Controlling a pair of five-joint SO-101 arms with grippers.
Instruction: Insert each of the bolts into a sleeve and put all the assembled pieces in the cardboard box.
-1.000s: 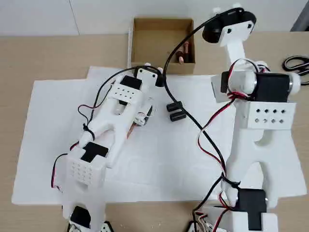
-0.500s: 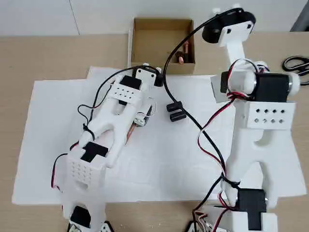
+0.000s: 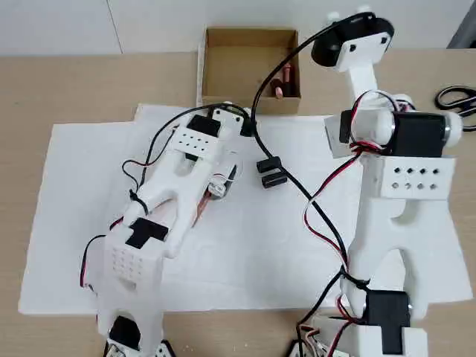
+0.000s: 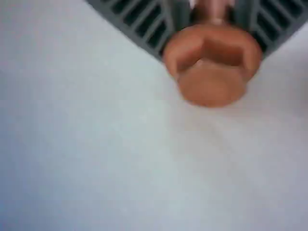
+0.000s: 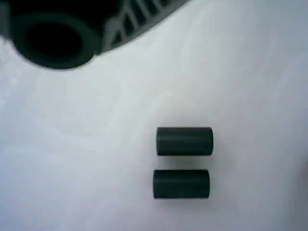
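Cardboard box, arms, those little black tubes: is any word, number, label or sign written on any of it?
None: no text can be read in any view.
The cardboard box, the bolt, the sleeves and the white sheet show plain surfaces.
Any print on the arms' black motors is too small to read.

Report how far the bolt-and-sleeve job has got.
Done: one piece, seemingly assembled, lies in the cardboard box. In hand: the left gripper grips a bolt, the right gripper a sleeve, not yet joined. Left: joining them, boxing the result, and two loose sleeves on the sheet.
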